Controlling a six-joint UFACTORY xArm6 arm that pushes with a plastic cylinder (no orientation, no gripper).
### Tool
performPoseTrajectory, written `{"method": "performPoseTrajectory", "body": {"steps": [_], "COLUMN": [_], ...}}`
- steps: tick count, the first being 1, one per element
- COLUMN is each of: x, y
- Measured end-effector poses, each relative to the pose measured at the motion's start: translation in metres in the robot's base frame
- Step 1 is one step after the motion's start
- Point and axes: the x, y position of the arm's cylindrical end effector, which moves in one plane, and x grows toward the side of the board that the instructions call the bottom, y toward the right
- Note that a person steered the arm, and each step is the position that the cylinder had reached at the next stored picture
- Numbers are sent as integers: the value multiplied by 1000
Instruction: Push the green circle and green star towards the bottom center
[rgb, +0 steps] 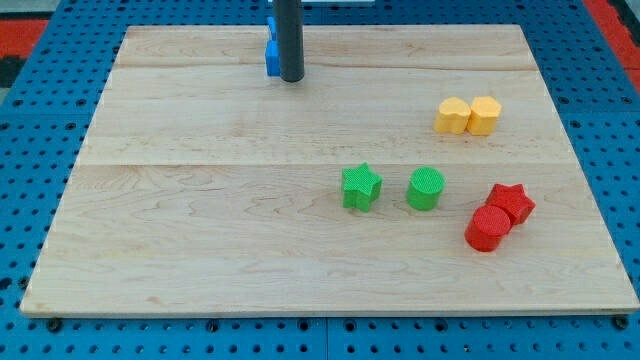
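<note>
The green star (361, 187) lies right of the board's middle, with the green circle (426, 188) a short gap to its right. My tip (291, 78) is near the view's top, left of centre, far above and to the left of both green blocks. It touches neither of them. A blue block (271, 52) sits right beside the rod on its left, partly hidden by it.
Two yellow blocks (468, 115) sit side by side at the upper right. A red star (512, 202) and a red circle (488, 228) touch each other just right of the green circle. The wooden board (200, 250) rests on a blue pegboard.
</note>
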Motion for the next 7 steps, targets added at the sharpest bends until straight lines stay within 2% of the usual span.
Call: {"method": "performPoseTrajectory", "body": {"steps": [3,4,7], "x": [9,65,142], "y": [11,77,221]}}
